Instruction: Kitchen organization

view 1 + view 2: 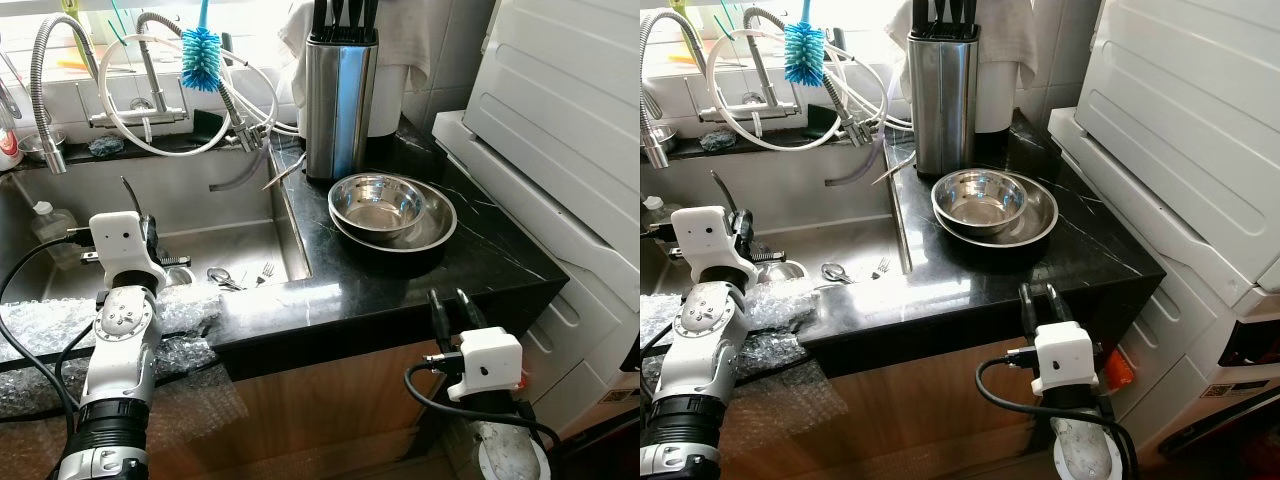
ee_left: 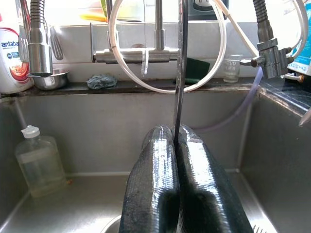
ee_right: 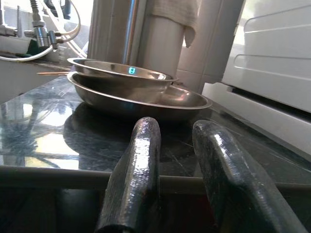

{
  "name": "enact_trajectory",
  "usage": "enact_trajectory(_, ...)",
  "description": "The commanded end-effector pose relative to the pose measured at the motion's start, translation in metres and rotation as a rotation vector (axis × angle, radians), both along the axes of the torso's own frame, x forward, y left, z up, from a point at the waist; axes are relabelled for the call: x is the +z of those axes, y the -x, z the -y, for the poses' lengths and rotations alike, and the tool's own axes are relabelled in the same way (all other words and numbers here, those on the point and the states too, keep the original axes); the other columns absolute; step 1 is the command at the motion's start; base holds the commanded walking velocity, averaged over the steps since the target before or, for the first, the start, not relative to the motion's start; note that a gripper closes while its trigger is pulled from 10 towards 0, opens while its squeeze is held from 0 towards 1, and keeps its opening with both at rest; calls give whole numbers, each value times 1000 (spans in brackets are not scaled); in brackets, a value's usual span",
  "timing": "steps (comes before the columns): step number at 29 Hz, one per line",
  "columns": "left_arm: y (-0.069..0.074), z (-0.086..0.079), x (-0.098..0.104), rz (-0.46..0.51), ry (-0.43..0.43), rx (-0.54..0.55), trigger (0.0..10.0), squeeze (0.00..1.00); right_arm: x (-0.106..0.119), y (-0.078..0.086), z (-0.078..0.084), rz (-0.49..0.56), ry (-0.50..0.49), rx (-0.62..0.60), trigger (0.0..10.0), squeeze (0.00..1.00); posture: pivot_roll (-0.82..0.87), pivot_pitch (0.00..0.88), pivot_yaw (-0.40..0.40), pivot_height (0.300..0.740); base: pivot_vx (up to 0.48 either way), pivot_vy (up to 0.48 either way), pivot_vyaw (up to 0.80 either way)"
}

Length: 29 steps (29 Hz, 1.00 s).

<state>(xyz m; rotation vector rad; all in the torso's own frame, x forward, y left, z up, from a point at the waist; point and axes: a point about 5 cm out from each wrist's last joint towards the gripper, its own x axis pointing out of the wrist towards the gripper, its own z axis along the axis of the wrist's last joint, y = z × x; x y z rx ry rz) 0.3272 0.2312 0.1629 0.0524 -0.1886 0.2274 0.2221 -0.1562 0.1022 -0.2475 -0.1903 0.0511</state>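
Note:
My left gripper (image 2: 176, 135) hangs over the steel sink (image 1: 190, 190), shut on a thin dark utensil (image 2: 179, 73) that stands up between its fingers, seen edge-on. That same utensil (image 1: 131, 196) rises above the white wrist block. My right gripper (image 1: 455, 302) is open and holds nothing, its fingertips just above the black counter's front edge (image 1: 400, 300). Two stacked steel bowls (image 1: 391, 207) sit on the counter beyond it, also seen as bowls (image 3: 131, 82). A steel knife block (image 1: 340, 95) stands behind them.
Loose cutlery (image 1: 228, 278) lies on the sink floor, and a clear bottle (image 2: 39, 162) stands in the corner. Bubble wrap (image 1: 185, 312) covers the sink's front rim. Faucets, hoses and a blue brush (image 1: 201, 47) line the back. A white appliance (image 1: 560, 110) borders the counter's right.

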Motion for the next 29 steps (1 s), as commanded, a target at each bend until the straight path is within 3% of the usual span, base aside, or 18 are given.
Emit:
enact_trajectory(1, -2, 4, -4, -16, 8, -5, 10000, 0, 1, -3, 0, 13, -11, -8, 10000, 0, -163, 0, -7, 740, 0, 0, 0)
enact_trajectory(2, -2, 4, -7, -34, 7, 1, 10000, 122, 1, -3, -1, 14, -12, -7, 10000, 0, -163, 0, -6, 740, 0, 0, 0)
enact_trajectory(3, -3, 4, -9, -53, 10, 2, 10000, 698, 1, -4, -1, 14, -12, -9, 10000, 0, -163, 0, -5, 740, 0, 0, 0)
enact_trajectory(4, -3, 4, -9, -53, 10, 2, 10000, 698, 1, -4, -1, 14, -12, -9, 10000, 0, -163, 0, -5, 740, 0, 0, 0)
enact_trajectory(5, -3, 5, -11, -68, 15, -1, 10000, 800, 0, -5, -1, 14, -13, -10, 10000, 0, -163, 0, -5, 740, 0, 0, 0)
enact_trajectory(6, -4, 5, -14, -89, 14, -4, 10000, 1000, 0, -5, -1, 15, -14, -12, 10000, 0, -163, 0, -4, 740, 0, 0, 0)
enact_trajectory(28, -4, 10, -8, -62, 15, -26, 10000, 1000, 1, -10, -2, 13, -6, -13, 10000, 0, -160, 0, -3, 740, 0, 0, 0)
enact_trajectory(29, -4, 11, -5, -44, 16, -33, 10000, 129, 2, -10, -2, 15, -4, -13, 10000, 0, -159, 0, -4, 740, 0, 0, 0)
